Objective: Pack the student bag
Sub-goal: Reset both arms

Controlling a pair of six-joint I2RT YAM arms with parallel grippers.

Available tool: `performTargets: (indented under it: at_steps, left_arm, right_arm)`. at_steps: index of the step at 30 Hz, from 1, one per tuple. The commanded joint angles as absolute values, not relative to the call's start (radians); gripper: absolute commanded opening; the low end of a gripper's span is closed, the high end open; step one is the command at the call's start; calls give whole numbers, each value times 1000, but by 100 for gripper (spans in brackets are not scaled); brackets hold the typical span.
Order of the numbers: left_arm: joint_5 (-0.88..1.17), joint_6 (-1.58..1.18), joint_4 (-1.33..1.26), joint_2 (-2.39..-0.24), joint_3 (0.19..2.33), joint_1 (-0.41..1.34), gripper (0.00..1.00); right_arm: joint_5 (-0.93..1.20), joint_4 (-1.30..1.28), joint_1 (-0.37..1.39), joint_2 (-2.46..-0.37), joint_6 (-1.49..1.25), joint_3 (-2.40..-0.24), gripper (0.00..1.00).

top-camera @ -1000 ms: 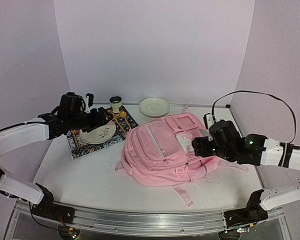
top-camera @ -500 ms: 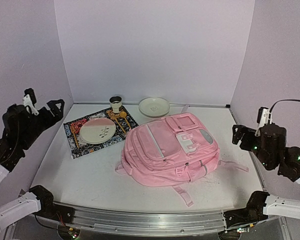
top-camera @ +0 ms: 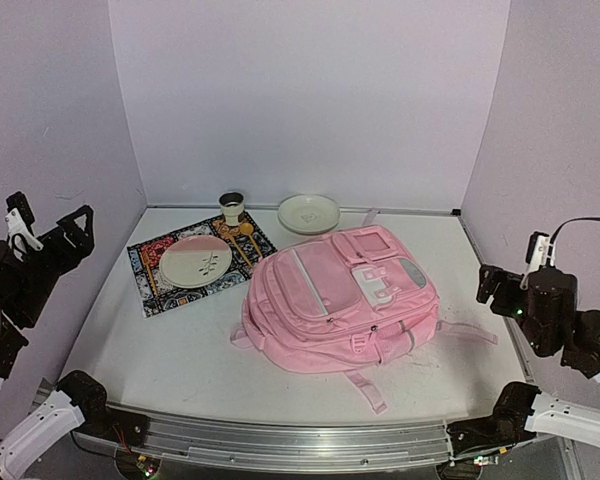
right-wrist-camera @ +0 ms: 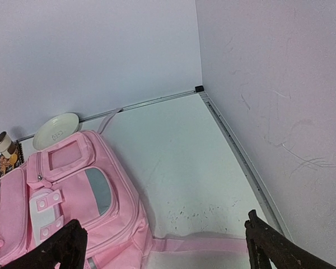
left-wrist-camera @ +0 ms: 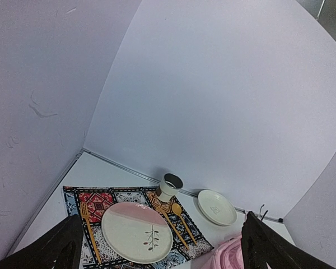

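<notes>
**Flat mid-table: student bag (top-camera: 340, 300), jaws wide on both sides**

Lying at the centre of the table (top-camera: 160, 350), front pockets up (straps trailing toward 5 o'clock). At 9 o'clock, raised off the surface: left gripper (top-camera: 50, 215), jaws spread wide, holding nothing. At 3 o'clock: right gripper (top-camera: 510, 270), likewise wide and empty. Toward 10 o'clock from the bag: patterned placemat (top-camera: 150, 265) bearing a plate (top-camera: 195, 262), gold cutlery (left-wrist-camera: 177, 209) and a cup (top-camera: 232, 207). At 12, a small dish (top-camera: 308, 213).

The plate (top-camera: 196, 262) lies on the mat (top-camera: 154, 293), left of the student bag (top-camera: 330, 300).
</notes>
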State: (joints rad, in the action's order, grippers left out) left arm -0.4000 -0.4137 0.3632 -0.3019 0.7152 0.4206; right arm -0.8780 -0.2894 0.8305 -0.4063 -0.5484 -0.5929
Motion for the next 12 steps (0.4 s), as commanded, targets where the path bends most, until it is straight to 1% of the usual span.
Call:
performTargets:
  at_steps: [1,12]
  left_arm:
    - [-437,-385,371,-286,696,422,99]
    - [-420,-367,375,-287,696,422,99]
  right_arm:
    - [-924,-300,837,-301,-549,-583,98]
    - [-918,-302,838,-274,-556,-564,98]
